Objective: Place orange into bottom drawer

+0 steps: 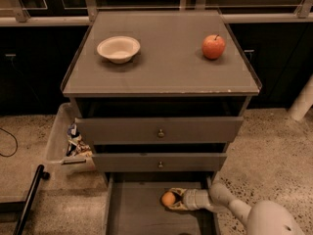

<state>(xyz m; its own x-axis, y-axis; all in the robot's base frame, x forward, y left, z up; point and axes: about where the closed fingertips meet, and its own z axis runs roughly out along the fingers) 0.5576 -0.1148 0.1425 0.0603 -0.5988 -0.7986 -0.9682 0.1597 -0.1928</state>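
Note:
The orange (168, 198) is small, round and smooth. It sits low inside the open bottom drawer (139, 212), near the middle of the drawer's flat gray floor. My gripper (172, 200) reaches in from the right over the drawer's right wall. Its fingers are opening around the orange, above and below. The pale arm runs back to the lower right corner of the view. I cannot tell whether the orange touches the floor.
A white bowl (118, 48) and a red-orange apple (213, 46) stand on the cabinet top. Two drawers with brass knobs (160, 132) overhang the bottom one. A clear bin (68, 141) of packets stands at the left, with a black pole (28, 200) below it.

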